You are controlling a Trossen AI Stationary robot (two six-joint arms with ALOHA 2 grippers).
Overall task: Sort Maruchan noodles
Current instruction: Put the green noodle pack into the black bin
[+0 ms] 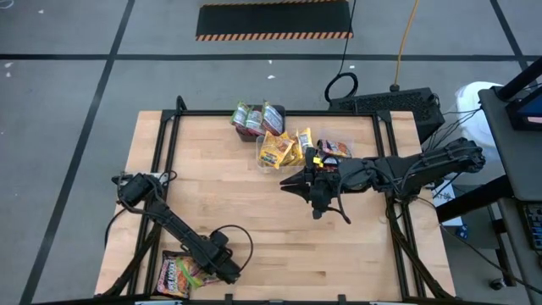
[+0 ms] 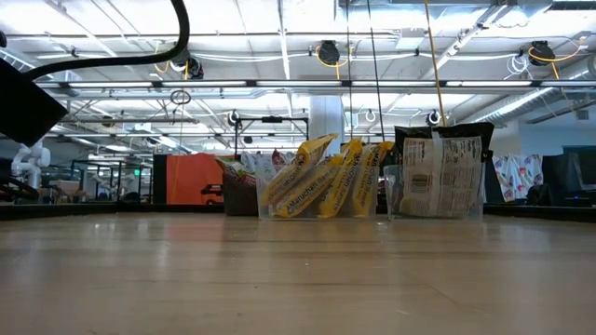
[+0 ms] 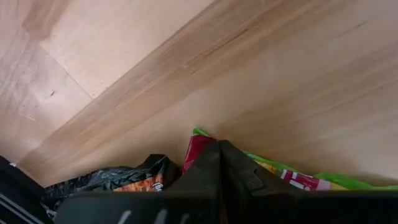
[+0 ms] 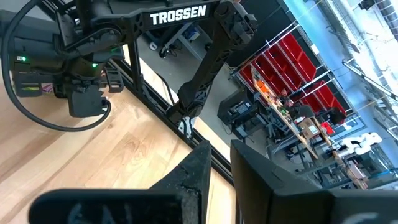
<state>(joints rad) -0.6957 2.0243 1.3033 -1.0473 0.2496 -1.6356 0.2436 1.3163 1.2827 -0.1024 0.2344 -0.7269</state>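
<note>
Your left pincer [image 1: 222, 269] sits low at the counter's [image 1: 254, 203] near-left corner, its fingers [image 3: 217, 171] shut together at the edge of a loose green-edged packet [image 1: 182, 273]. In the left wrist view the packet's green rim and red panel lie directly under and just past the fingertips, with a dark crinkly packet [image 3: 118, 178] touching it alongside. Whether the plastic is truly pinched, you cannot tell.

The packet lies flat, its long side roughly along the counter's near edge, and this arm is far the nearer one. The left arm runs from its base at the left edge down toward the near edge, elbow low, wrist pitched onto the wood.

The sorted Maruchan noodles [image 1: 279, 150] stand upright in clear tubs [image 2: 321, 207] at the far edge, well apart from the corner: any carry runs across the whole counter.

Your right pincer [image 1: 319, 196] hovers over mid-counter, fingers slightly parted, holding nothing, its arm stretched in from the right edge.
</note>
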